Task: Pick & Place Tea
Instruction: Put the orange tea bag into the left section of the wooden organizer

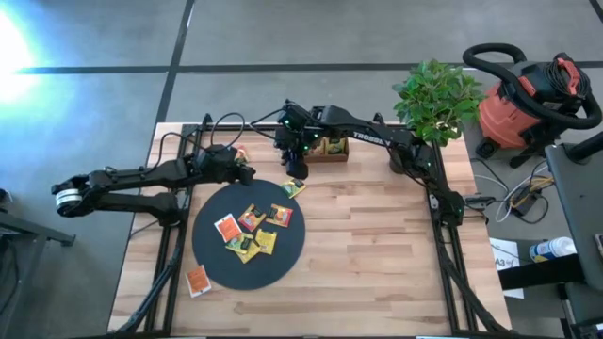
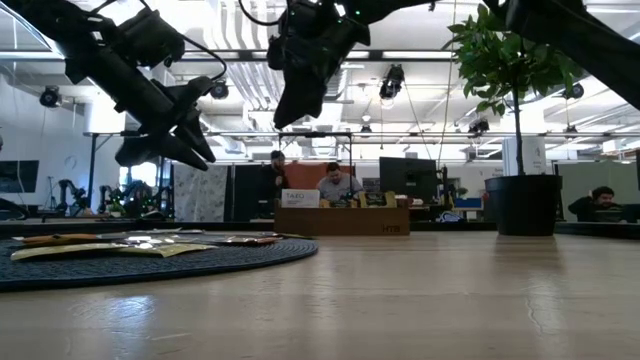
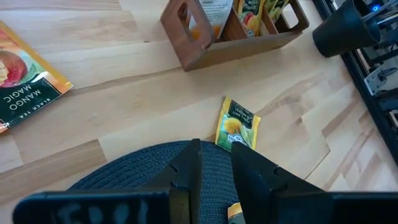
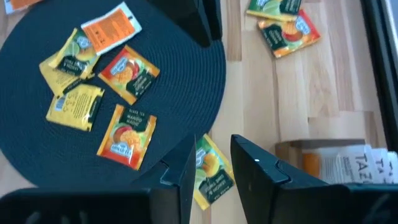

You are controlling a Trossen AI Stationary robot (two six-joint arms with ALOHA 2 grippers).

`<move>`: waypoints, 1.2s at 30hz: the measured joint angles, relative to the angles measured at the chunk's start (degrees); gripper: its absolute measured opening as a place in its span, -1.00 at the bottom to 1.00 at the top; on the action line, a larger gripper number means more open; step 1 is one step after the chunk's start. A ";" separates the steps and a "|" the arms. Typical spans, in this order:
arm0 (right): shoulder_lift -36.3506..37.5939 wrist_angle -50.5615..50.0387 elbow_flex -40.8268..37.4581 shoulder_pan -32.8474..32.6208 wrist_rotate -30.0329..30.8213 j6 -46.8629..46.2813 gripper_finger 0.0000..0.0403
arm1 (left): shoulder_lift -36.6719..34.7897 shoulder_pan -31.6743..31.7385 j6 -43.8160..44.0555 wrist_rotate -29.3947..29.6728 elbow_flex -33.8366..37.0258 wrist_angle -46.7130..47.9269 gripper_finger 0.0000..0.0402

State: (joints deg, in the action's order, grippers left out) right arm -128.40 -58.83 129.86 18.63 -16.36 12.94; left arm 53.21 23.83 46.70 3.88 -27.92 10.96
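Note:
Several small tea packets point(image 1: 250, 231) lie flat on the black disc point(image 1: 212, 259). One yellow-green packet point(image 1: 294, 187) lies at the disc's far right rim, partly on the wood; it also shows in the right wrist view point(image 4: 208, 174) and the left wrist view point(image 3: 237, 125). An orange packet point(image 1: 197, 280) lies on the table near the disc's near left rim. My right gripper point(image 1: 297, 171) hangs above the yellow-green packet, narrowly open and empty, well clear of the table in the low view point(image 2: 292, 105). My left gripper point(image 1: 249, 173) is over the disc's far rim, narrowly open and empty point(image 3: 216, 165).
The brown wooden compartment tray point(image 1: 330, 148) with upright packets stands at the table's far side. More packets point(image 4: 283, 25) lie on the wood by the left arm. A potted plant point(image 1: 435, 99) stands at the far right. People sit beyond the table point(image 2: 335, 185).

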 joint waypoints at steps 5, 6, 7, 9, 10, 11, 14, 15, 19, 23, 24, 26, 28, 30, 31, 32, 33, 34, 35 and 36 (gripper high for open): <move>0.85 -0.61 0.00 0.02 0.01 0.74 -0.51 | 0.00 0.00 0.02 0.00 0.00 0.00 -0.59; 1.03 -0.60 0.00 0.02 0.02 0.75 -0.51 | 0.00 0.00 0.02 0.00 0.00 0.02 -0.59; 1.24 -0.54 0.00 0.02 0.01 0.78 -0.52 | 0.00 0.00 0.02 0.00 0.00 0.00 -0.59; 1.54 -0.44 0.00 0.02 0.00 0.84 -0.53 | 0.00 0.00 0.02 0.00 0.00 0.01 -0.59; 1.62 -0.52 0.00 0.02 0.00 0.96 -0.54 | 0.00 0.00 0.02 0.00 0.00 0.00 -0.59; 1.68 -0.52 0.00 0.02 0.00 1.03 -0.54 | 0.00 0.00 0.00 0.00 0.00 0.00 -0.59; 1.71 -0.53 0.00 0.02 0.00 1.20 -0.56 | 0.00 0.00 0.02 0.00 0.00 0.00 -0.59; 1.71 -0.53 0.00 0.02 0.01 1.22 -0.57 | 0.00 0.00 0.02 0.00 0.00 0.00 -0.59; 1.71 -0.53 0.00 0.00 0.00 1.77 -0.57 | 0.00 0.00 0.01 0.00 0.00 0.00 -0.59; 1.71 -0.53 0.00 -0.02 0.00 1.89 -0.56 | 0.02 0.00 0.02 0.00 0.00 0.02 -0.59; 1.71 -0.53 0.00 -0.06 0.00 1.87 -0.56 | 0.02 0.00 0.02 0.00 0.00 0.00 -0.59; 1.71 -0.53 0.00 -0.10 0.00 1.89 -0.57 | 0.02 0.00 0.02 0.00 0.00 0.00 -0.59; 1.71 -0.55 0.00 -0.24 0.00 1.84 -0.59 | 0.02 0.00 0.02 0.00 0.00 0.00 -0.59; 1.80 -0.65 0.00 -0.48 -0.02 1.35 -0.60 | 0.02 0.00 0.02 0.00 0.00 0.00 -0.59; 1.84 -0.78 0.00 -0.66 0.00 1.15 -0.60 | 0.02 0.00 0.00 0.00 0.00 0.01 -0.59; 1.92 -0.87 0.00 -0.88 -0.02 0.96 -0.61 | 0.02 0.00 0.02 0.00 0.00 0.00 -0.59; 2.07 -0.95 0.00 -1.14 -0.01 0.93 -0.61 | 0.02 0.00 0.02 0.00 0.00 0.00 -0.59; 2.25 -1.05 0.00 -1.46 0.00 0.83 -0.61 | 0.02 0.00 0.01 0.00 0.00 0.01 -0.59; 2.39 -0.97 0.00 -1.80 -0.01 0.66 -0.60 | 0.02 0.00 0.02 0.00 0.00 0.00 -0.59; 2.63 -0.97 0.00 -2.14 -0.02 0.41 -0.60 | 0.02 0.01 0.02 0.00 0.00 0.00 -0.59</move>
State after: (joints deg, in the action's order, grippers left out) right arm -125.77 -59.80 129.86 16.49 -16.38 13.35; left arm 53.23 23.85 46.72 3.88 -27.92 10.96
